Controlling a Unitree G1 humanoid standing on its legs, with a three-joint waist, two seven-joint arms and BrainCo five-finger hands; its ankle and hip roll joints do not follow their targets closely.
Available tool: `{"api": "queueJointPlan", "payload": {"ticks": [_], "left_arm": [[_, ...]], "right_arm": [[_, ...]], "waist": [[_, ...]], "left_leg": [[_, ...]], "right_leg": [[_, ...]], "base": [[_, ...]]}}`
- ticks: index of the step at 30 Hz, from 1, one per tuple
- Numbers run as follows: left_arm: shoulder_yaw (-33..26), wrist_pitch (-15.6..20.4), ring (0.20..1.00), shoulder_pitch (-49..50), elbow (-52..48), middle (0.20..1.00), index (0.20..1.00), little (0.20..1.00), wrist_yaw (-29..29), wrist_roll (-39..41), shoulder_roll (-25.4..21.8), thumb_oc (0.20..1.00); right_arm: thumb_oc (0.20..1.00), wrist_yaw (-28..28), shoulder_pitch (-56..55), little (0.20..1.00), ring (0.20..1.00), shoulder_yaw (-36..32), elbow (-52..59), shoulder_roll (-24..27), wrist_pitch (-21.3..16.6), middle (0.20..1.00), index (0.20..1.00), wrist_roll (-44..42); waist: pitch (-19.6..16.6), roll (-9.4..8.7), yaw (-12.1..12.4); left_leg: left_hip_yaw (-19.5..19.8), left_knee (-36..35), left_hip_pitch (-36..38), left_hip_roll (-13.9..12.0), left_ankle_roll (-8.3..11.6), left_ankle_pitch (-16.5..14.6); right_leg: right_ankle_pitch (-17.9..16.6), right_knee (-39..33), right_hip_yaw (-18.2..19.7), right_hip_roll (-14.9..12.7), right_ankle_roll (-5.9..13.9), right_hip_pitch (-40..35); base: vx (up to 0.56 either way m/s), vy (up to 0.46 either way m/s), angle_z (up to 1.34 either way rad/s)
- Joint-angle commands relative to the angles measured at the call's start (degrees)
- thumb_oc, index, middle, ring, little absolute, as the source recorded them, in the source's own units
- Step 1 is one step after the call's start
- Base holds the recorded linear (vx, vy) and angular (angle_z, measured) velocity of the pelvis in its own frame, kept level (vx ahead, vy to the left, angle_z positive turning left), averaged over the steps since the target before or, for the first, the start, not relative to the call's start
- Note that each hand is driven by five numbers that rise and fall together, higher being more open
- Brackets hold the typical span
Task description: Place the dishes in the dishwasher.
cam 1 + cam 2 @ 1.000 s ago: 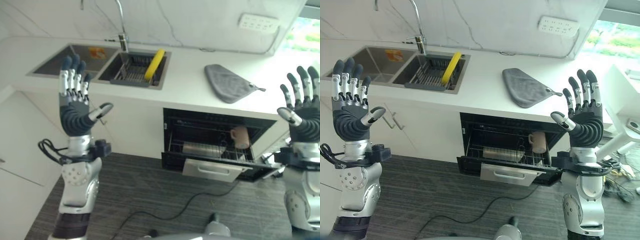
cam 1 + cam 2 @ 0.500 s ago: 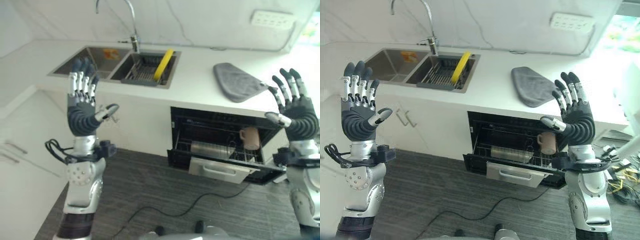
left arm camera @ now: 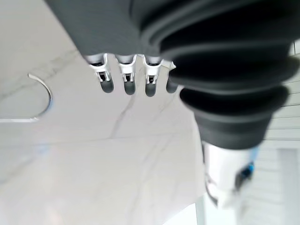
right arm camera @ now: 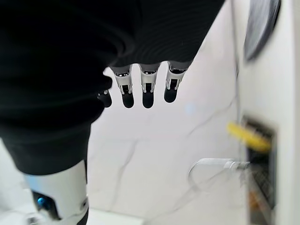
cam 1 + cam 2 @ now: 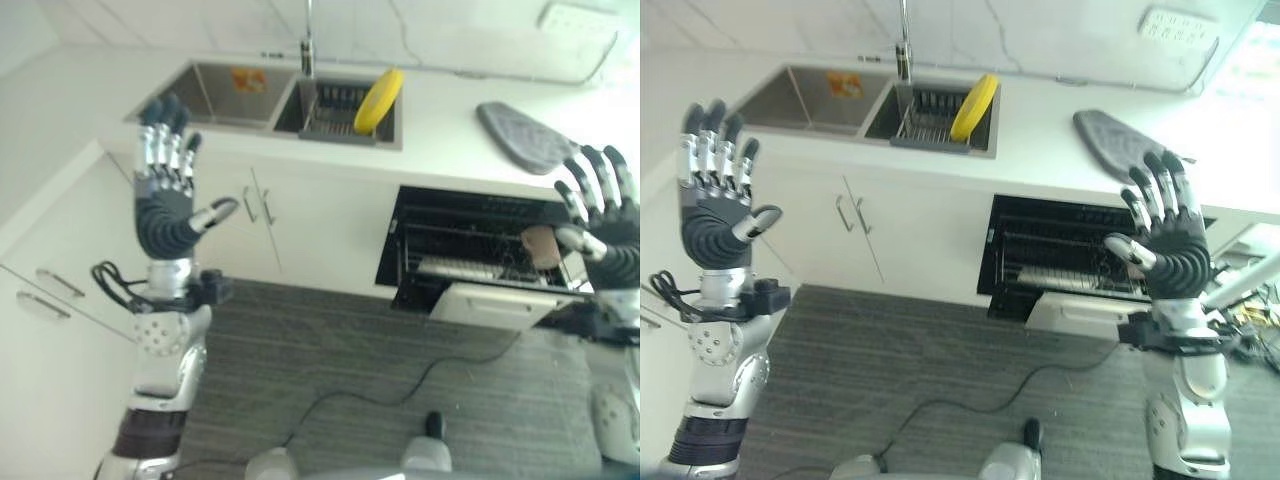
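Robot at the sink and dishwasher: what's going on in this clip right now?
Nothing is being handled yet. The robot stands back from the counter with both arms raised, the left hand and right hand open and empty. A yellow plate stands on edge in the rack in the sink. The dishwasher below the counter is open with its basket pulled out; a cup already sits in it. A grey cloth lies on the counter.
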State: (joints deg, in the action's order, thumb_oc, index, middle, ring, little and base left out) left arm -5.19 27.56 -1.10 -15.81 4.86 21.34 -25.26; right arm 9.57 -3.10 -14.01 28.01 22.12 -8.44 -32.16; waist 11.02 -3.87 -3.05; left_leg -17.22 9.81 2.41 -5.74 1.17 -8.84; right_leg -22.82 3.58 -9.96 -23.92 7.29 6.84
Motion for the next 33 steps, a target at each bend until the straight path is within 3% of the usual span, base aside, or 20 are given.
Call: {"api": "queueJointPlan", "payload": {"ticks": [1,2,4,7,11,18,20,21,22,25,26,29,31,33], "left_arm": [[-0.83,-0.08,1.0,-2.13,-4.63,1.0,1.0,1.0,0.0,-0.86,-1.45,1.0],[-0.83,-0.08,1.0,-2.13,-4.63,1.0,1.0,1.0,0.0,-0.86,-1.45,1.0],[1.64,-0.46,1.0,-3.74,-4.22,1.0,1.0,1.0,1.28,-2.92,-0.95,1.0],[2.98,-1.29,1.0,-4.5,-4.0,1.0,1.0,1.0,1.29,-3.39,-0.52,1.0],[4.2,-1.89,1.0,-4.34,-3.42,1.0,1.0,1.0,0.45,-1.5,0.24,1.0],[5.36,-1.95,1.0,-4.84,-2.95,1.0,1.0,1.0,0.76,0.52,0.94,1.0],[5.28,-2.29,1.0,-4.47,-3.06,1.0,1.0,1.0,-0.08,4.09,1.8,1.0],[5.24,-2.34,1.0,-4.42,-3.17,1.0,1.0,1.0,-0.16,4.55,1.88,1.0],[5.13,-2.25,1.0,-3.97,-3.5,1.0,1.0,1.0,-0.67,5.76,2.28,1.0],[5.23,-2.11,1.0,-3.72,-4.21,1.0,1.0,1.0,-1.57,6.67,2.91,1.0],[5.55,-1.66,1.0,-3.74,-4.24,1.0,1.0,1.0,-0.83,5.78,3.18,1.0],[5.28,-1.13,1.0,-3.12,-3.48,1.0,1.0,1.0,0.93,6.32,2.64,1.0],[5.02,0.03,1.0,-2.11,-2.43,1.0,1.0,1.0,0.86,7.55,2.36,1.0],[5.01,1.53,1.0,-0.67,-1.87,1.0,1.0,1.0,0.01,8.06,2.81,1.0]], "right_arm": [[1.0,-1.72,3.64,1.0,1.0,-0.1,-0.75,5.68,-3.18,1.0,1.0,-0.3],[1.0,-1.72,3.64,1.0,1.0,-0.1,-0.75,5.68,-3.18,1.0,1.0,-0.3],[1.0,-2.61,2.4,1.0,1.0,0.69,-0.82,5.33,-4.02,1.0,1.0,1.12],[1.0,-3.69,2.34,1.0,1.0,0.65,-2.37,5.75,-5.98,1.0,1.0,-0.02],[1.0,-5.29,2.78,1.0,1.0,2.19,-3.04,4.63,-6.6,1.0,1.0,1.74],[1.0,-5.56,3.54,1.0,1.0,3.36,-3.64,3.93,-6.75,1.0,1.0,1.29],[1.0,-4.85,3.37,1.0,1.0,2.68,-3.93,4.62,-6.72,1.0,1.0,1.44],[1.0,-4.92,3.4,1.0,1.0,2.65,-3.95,4.68,-6.62,1.0,1.0,1.52],[1.0,-4.94,3.29,1.0,1.0,2.39,-4.08,4.92,-6.48,1.0,1.0,1.8],[1.0,-4.79,3.56,1.0,1.0,2.06,-4.38,5.47,-6.03,1.0,1.0,1.75],[1.0,-4.32,4.88,1.0,1.0,2.61,-5.36,5.17,-5.87,1.0,1.0,2.09],[1.0,-3.49,4.18,1.0,1.0,2.57,-5.18,5.57,-5.77,1.0,1.0,1.44],[1.0,-1.69,2.13,1.0,1.0,1.33,-5.05,6.33,-6.13,1.0,1.0,0.38],[1.0,-0.42,1.31,1.0,1.0,0.33,-5.1,7.17,-6.02,1.0,1.0,-0.4]], "waist": [[-2.77,2.04,-1.64],[-2.77,2.04,-1.64],[-3.24,1.64,-2.64],[-4.02,1.33,-2.54],[-5.01,1.59,-2.7],[-5.72,2.58,-3.73],[-5.19,1.86,-4.11],[-5.1,1.83,-4.1],[-4.62,1.55,-4.05],[-3.75,1.54,-4.05],[-3.62,1.98,-4.43],[-4.13,3.12,-5.04],[-4.48,4.08,-5.42],[-4.47,4.45,-5.46]], "left_leg": [[3.53,-12.99,5.43,-1.16,1.77,4.79],[3.53,-12.99,5.43,-1.16,1.77,4.79],[4.11,-14.55,5.71,1.08,0.49,5.08],[4.97,-14.77,5.91,2.94,0.12,4.81],[5.6,-14.5,6.04,4.4,0.04,5.05],[3.96,-12.77,6.01,3.27,1.15,5.22],[1.63,-3.03,2.46,1.93,2.5,4.95],[1.62,-1.57,1.64,1.67,2.71,5.03],[1.56,3.25,-0.69,1.03,3.5,6.45],[1.1,7.94,-4.88,-1.83,4.9,9.52],[-1.19,2.25,-3.77,-5.68,4.98,10.87],[-2.05,-7.59,-1.05,-8.17,5.73,13.99],[-1.76,-14.54,0.0,-11.0,7.65,19.32],[-0.01,-14.81,-1.6,-13.84,8.97,22.17]], "right_leg": [[22.96,3.86,-2.44,13.16,3.36,-6.55],[22.96,3.86,-2.44,13.16,3.36,-6.55],[24.7,4.81,-0.57,19.19,1.07,-6.34],[25.81,0.14,-0.34,22.33,-1.12,-8.79],[23.75,-5.63,1.97,23.29,-1.96,-11.2],[23.07,-8.31,3.58,24.25,-2.71,-12.53],[23.18,-8.51,3.77,23.84,-3.75,-12.67],[23.22,-8.5,3.8,23.87,-3.95,-12.66],[23.2,-8.37,3.85,23.72,-4.48,-12.8],[23.11,-8.37,2.98,23.5,-5.02,-13.08],[23.71,-8.58,2.13,22.97,-4.77,-13.46],[24.52,-8.58,2.11,22.91,-4.01,-13.51],[25.32,-8.58,1.98,22.85,-3.64,-13.91],[25.68,-8.58,2.05,22.51,-3.82,-14.12]], "base": [[0.02,0.267,-0.36],[0.01,0.176,-0.15],[0.0,0.12,0.02],[0.04,-0.027,0.05],[0.04,-0.121,0.01],[0.02,-0.176,-0.08],[0.0,-0.297,-0.04],[0.0,-0.237,0.0],[0.0,-0.139,-0.02],[0.02,-0.078,-0.02],[0.1,0.084,0.05],[0.13,0.18,-0.09],[0.18,0.317,-0.01],[0.18,0.321,0.17]]}}
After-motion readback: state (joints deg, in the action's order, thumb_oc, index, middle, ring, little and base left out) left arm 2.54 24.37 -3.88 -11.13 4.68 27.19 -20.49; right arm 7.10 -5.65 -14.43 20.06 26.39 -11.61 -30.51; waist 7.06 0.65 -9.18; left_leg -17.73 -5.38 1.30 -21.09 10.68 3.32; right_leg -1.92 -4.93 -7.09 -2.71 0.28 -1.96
